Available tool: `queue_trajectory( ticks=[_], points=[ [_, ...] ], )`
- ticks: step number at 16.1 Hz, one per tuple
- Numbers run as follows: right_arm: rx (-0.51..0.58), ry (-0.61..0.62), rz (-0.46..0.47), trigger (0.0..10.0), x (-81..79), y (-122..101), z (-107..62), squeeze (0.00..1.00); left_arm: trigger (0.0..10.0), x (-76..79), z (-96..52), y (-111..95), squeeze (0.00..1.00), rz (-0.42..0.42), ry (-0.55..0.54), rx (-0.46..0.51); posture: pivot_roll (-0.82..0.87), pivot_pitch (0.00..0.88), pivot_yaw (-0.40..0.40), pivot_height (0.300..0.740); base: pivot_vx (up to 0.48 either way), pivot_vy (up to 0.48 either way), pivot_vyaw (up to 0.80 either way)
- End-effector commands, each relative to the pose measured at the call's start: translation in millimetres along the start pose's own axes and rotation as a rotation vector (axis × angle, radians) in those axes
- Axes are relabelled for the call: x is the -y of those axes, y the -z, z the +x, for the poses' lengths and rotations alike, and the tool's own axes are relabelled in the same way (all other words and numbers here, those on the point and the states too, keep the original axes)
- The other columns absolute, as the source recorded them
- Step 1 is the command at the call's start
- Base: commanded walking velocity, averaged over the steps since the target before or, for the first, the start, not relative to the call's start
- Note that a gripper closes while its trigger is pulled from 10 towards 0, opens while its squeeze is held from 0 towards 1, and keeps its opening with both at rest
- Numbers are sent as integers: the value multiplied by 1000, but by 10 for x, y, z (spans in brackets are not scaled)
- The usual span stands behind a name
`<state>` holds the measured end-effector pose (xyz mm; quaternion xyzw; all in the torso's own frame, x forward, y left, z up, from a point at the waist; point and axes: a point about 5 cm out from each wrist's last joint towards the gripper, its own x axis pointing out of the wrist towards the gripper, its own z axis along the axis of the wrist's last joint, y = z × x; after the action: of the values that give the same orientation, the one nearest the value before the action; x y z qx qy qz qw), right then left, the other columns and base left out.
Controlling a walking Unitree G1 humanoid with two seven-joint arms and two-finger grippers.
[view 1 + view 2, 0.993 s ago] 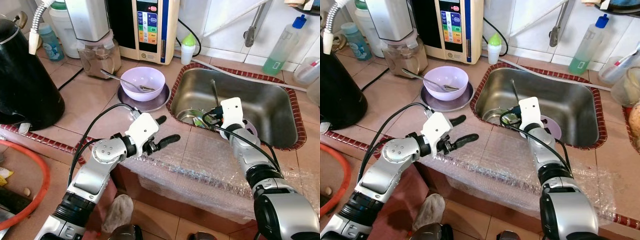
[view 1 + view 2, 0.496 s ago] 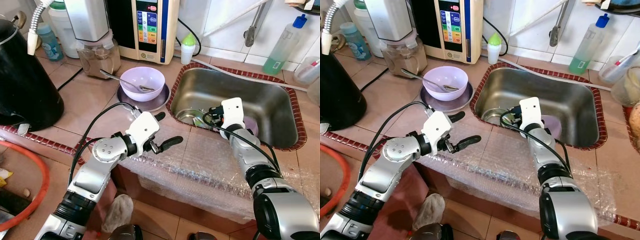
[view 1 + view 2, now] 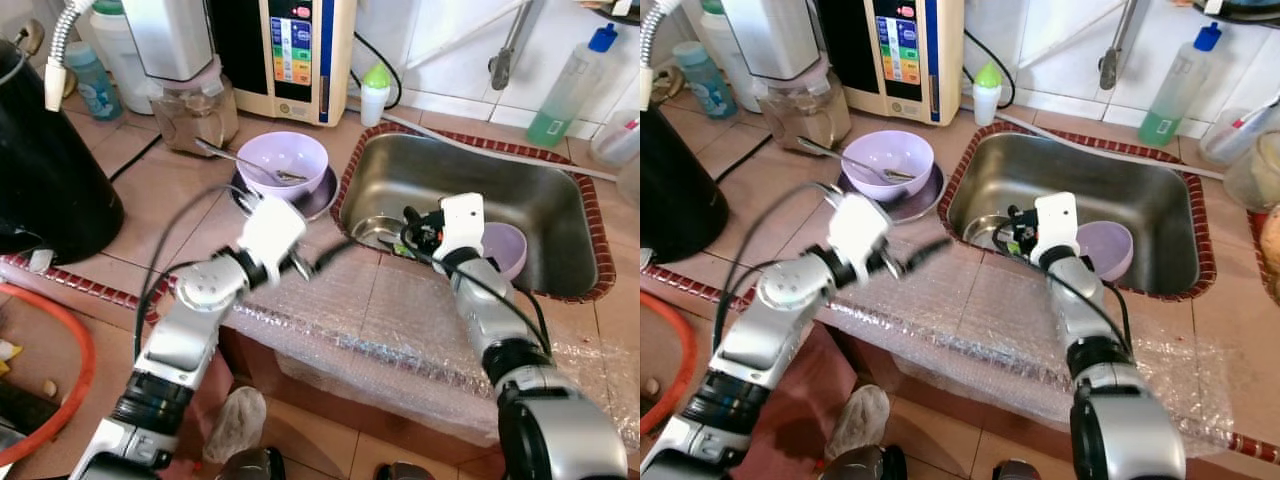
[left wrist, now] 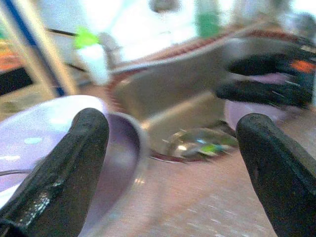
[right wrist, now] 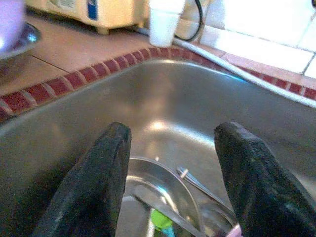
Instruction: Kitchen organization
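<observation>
Sink (image 3: 560,215) set in tiled counter (image 3: 170,190), left claw (image 4: 173,148) and right claw (image 5: 170,177) both wide.

The tiled counter (image 3: 170,190) carries a purple plate (image 3: 322,200), black kettle (image 3: 45,160) and bubble wrap (image 3: 400,320).

This is a home kitchen. A steel sink (image 3: 545,215) is set into a tiled desk (image 3: 165,195) edged with red brick trim, a tap (image 3: 508,45) above it on white wall tiles. A bottle of green dish soap (image 3: 567,85), a blender (image 3: 185,75), a black kettle (image 3: 45,175) and a purple bowl (image 3: 287,160) with a spoon (image 3: 235,157) stand around.
</observation>
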<state>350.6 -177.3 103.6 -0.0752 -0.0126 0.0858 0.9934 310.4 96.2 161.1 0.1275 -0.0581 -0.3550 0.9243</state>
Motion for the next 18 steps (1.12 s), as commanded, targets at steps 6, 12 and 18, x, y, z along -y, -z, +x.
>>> queue_trajectory(
  ticks=[6, 12, 18],
  points=[
    [147, -60, 21, 10000, -271, -137, -272, 1000, 10000, -527, -43, -113, 1000, -52, -370, 83, -4, 74, 15, 740, 0, 0, 0],
    [133, -167, 0, 10000, -522, -171, -675, 973, 10000, -973, -113, -94, 1000, -271, -675, 108, -85, 142, 4, 740, 0, 0, 0],
    [97, -161, -31, 10000, -448, -218, -807, 0, 10000, -1059, -47, -104, 1000, -363, -725, 130, -118, 165, 3, 740, 0, 0, 0]
  ],
)
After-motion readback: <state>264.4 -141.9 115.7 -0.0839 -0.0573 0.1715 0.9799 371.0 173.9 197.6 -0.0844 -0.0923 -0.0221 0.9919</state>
